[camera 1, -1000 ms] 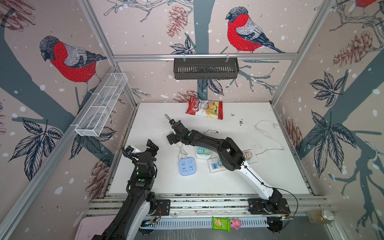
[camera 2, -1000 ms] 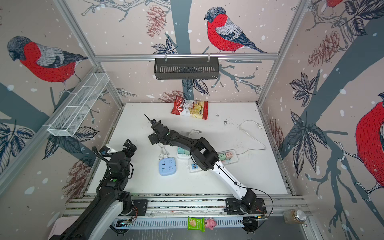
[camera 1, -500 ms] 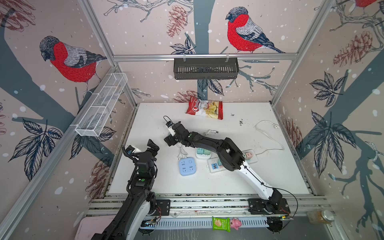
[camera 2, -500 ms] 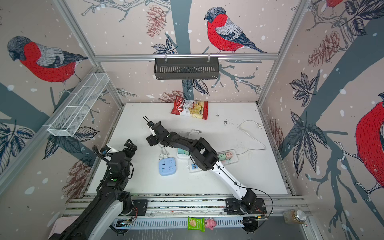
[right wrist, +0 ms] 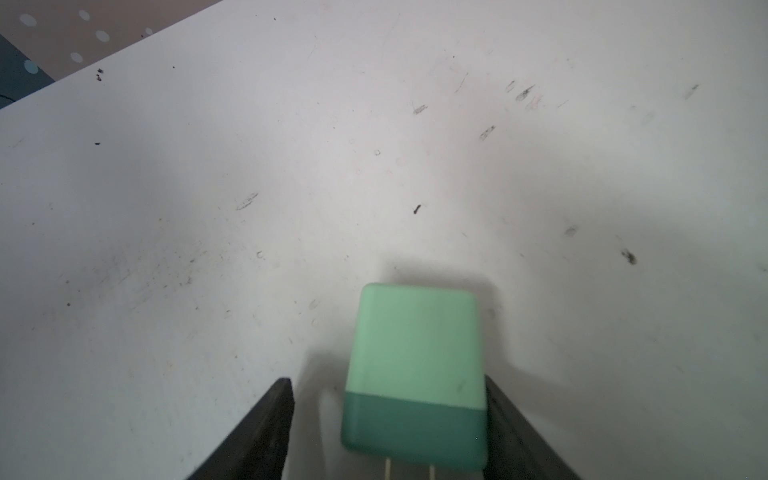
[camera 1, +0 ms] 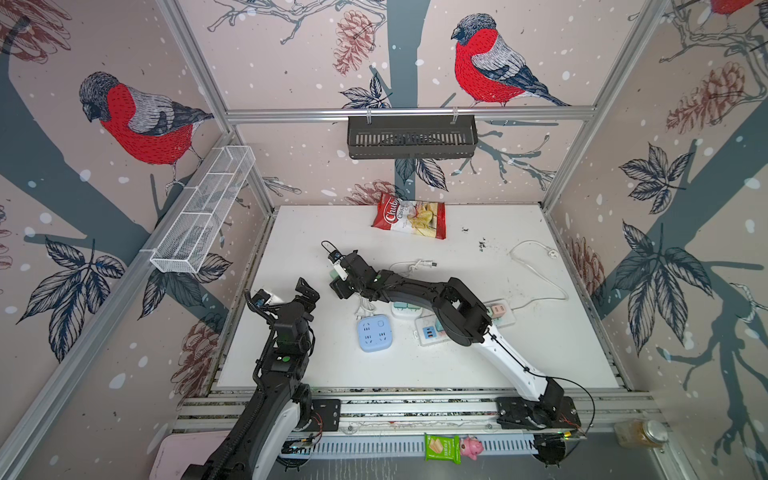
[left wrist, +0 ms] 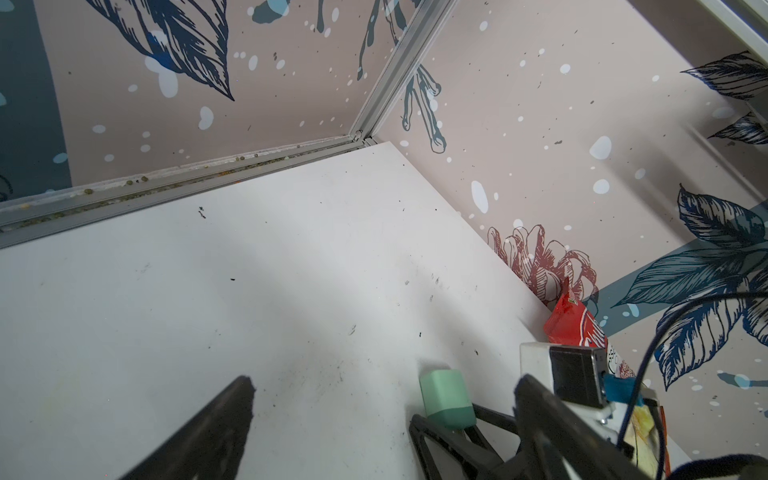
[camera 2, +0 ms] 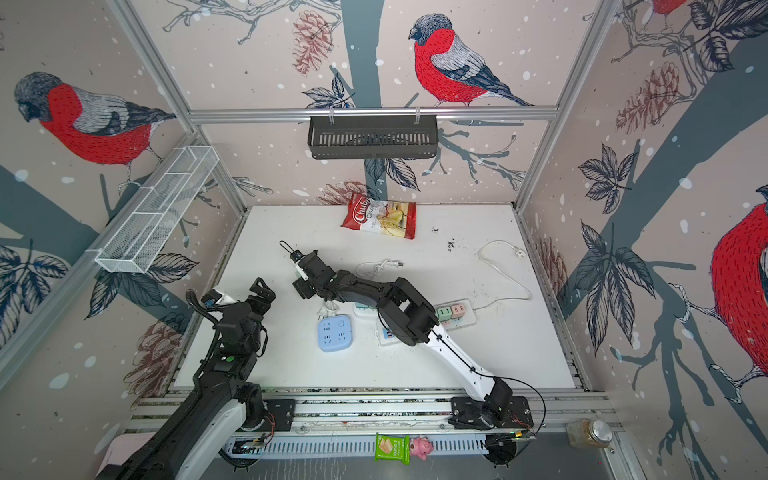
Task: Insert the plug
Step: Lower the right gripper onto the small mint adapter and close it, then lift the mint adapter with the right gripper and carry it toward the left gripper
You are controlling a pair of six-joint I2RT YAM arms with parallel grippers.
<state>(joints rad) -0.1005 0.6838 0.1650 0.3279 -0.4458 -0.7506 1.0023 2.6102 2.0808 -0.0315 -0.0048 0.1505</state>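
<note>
White table (camera 1: 415,365) inside bird-papered walls (camera 1: 582,62). The green plug (right wrist: 415,374) lies flat on it, its 2 prongs toward the right gripper (right wrist: 386,380). That gripper's fingers (right wrist: 270,424) flank the plug: 1 touches its side, the other stands off with a gap. The left gripper (left wrist: 384,380) hovers nearby, spread wide and empty. The blue socket (camera 1: 375,332) sits near, apart from the plug.

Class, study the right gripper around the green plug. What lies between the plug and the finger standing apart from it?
Only a shadowed strip of bare white table, shown in the right wrist view between the green plug and that finger.
</note>
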